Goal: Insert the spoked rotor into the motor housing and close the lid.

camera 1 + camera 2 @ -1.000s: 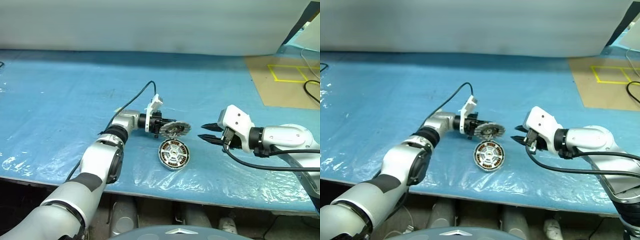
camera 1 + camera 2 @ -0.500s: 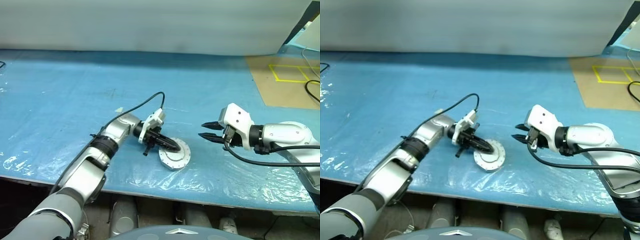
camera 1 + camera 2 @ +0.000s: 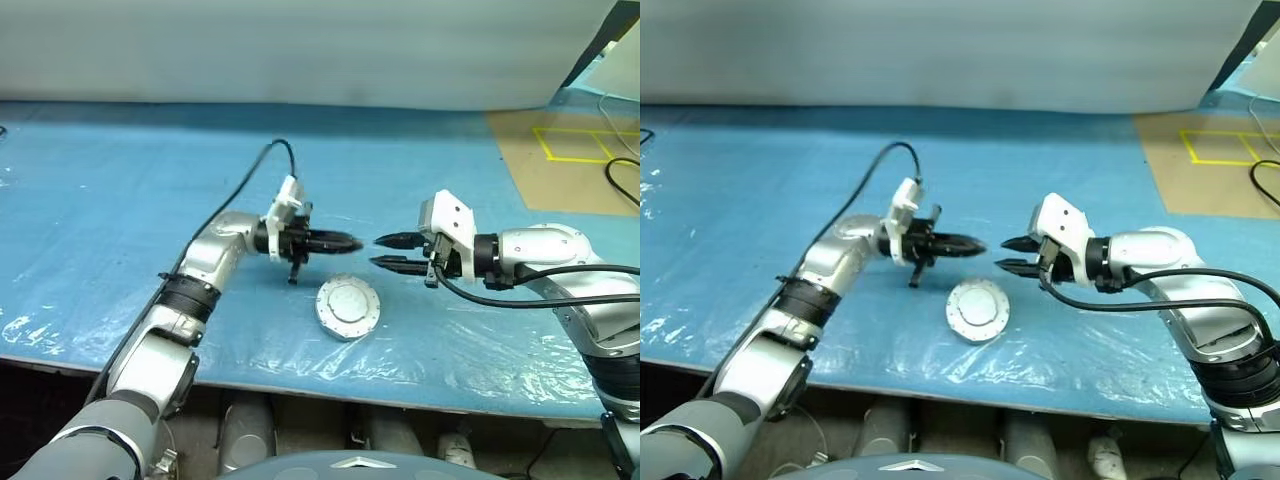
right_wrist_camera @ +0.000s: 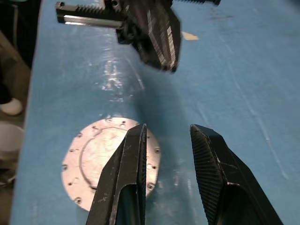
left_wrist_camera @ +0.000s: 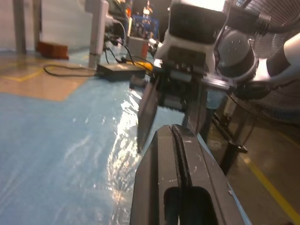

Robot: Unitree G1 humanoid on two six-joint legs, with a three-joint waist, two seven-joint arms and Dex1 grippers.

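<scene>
Lid, a round pale silver metal disc with a ring of small screw holes near its rim, lies flat on the blue plastic-covered table, smooth face up, close to the near edge. No copper windings or spokes are visible, so the motor housing and spoked rotor are judged to sit beneath it.

Change over the last second: the left gripper carried this toothed disc above the open, copper-wound housing, then pressed it down onto it. It has since let go and lifted off. Its black fingers are now pressed fully together, empty, pointing level toward 3 o'clock, hanging above the table at about 12 o'clock from the disc.

Right gripper has edged in from 3 o'clock. Its jaws are partly apart with nothing between them, tips facing the left fingertips across a small gap, at about 1 o'clock from the disc. The right wrist view shows the closed assembly on the table below its fingers.

Judgement: insertion and closing appear done. Whether the cover is fully seated or merely resting cannot be told from here; a downward press would confirm
</scene>
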